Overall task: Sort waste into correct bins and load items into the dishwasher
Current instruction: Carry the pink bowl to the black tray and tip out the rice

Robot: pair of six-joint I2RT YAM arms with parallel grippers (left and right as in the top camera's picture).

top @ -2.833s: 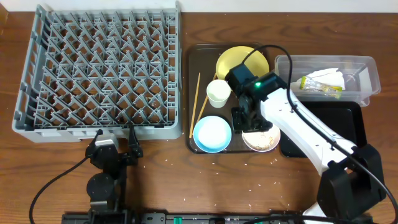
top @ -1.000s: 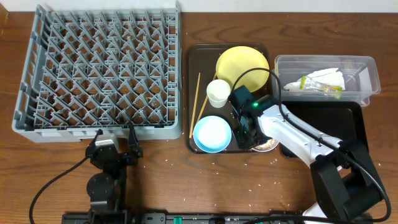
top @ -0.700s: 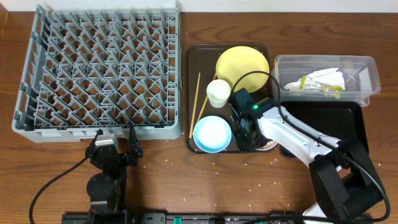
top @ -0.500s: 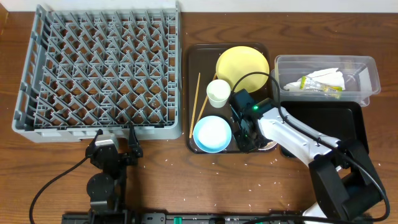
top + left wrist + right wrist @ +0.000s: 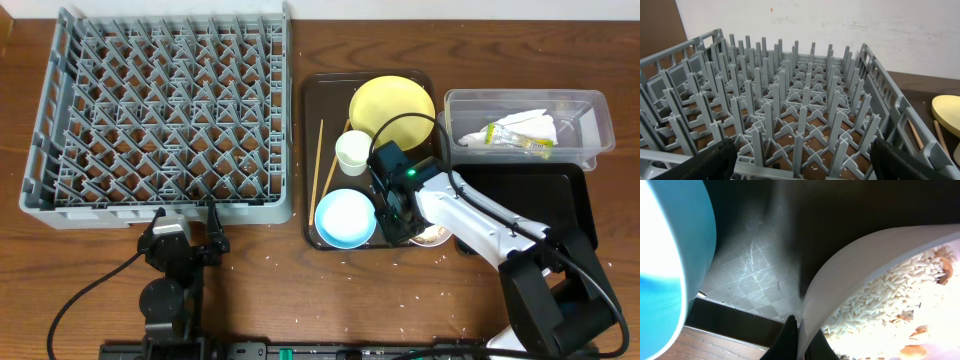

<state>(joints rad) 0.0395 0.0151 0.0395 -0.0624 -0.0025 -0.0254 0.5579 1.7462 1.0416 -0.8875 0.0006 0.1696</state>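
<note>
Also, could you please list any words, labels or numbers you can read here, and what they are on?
None can be read. The snack wrapper in the clear tub looks printed, but anything on it is too small to make out.

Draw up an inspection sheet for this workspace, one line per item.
Surface: wooden table; loose rice grains scattered along the front.
Job's things: dish rack has nothing in it. Brown tray holds yellow plate, white cup, light blue bowl, chopsticks and white bowl of rice. Clear tub holds napkin and wrapper. Black tray looks bare.
Clutter: nothing seen.
Hands: left hand open, in front of the rack; right hand closed on the white bowl's rim.
Cables: black cable loops over the plate; another runs from the left arm.
Surroundings: white wall.
</note>
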